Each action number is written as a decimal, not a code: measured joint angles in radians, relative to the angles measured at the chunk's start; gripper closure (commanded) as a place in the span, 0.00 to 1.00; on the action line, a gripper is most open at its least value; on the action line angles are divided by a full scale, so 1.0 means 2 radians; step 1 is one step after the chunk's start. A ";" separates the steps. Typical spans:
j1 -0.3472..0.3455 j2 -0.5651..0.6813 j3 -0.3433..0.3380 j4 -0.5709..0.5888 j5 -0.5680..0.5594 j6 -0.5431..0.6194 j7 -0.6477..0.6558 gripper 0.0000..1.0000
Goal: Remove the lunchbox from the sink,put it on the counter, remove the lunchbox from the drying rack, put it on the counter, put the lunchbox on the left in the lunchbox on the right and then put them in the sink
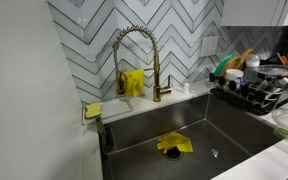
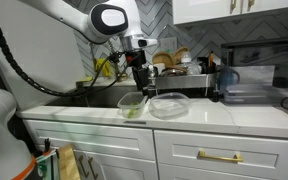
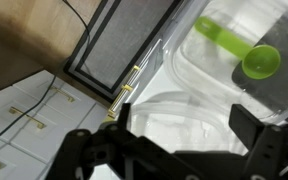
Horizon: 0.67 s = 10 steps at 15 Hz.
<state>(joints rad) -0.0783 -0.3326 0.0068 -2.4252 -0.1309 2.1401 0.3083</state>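
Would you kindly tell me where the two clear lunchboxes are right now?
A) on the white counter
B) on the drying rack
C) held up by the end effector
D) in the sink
A: in an exterior view, the smaller lunchbox and the wider lunchbox stand side by side on the counter.

Front of the counter [image 2: 219, 116] is taken up by a smaller lunchbox [image 2: 132, 104] and a wider lunchbox [image 2: 170, 105] set just beside each other. The sink [image 1: 224, 128] is left mostly open, with only what looks like a yellow cloth [image 1: 174, 144] and a small shiny utensil on its floor. Its far edge is blocked by the gold faucet [image 1: 134, 58] and one end by the loaded drying rack [image 1: 256, 86].
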 measured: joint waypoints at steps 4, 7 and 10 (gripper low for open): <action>0.010 0.008 -0.002 -0.003 0.029 -0.016 -0.067 0.00; 0.010 0.013 -0.006 -0.007 0.030 -0.016 -0.100 0.00; 0.011 0.019 -0.009 -0.008 0.030 -0.016 -0.129 0.11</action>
<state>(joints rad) -0.0572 -0.2955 -0.0102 -2.4421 -0.0711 2.1089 0.0508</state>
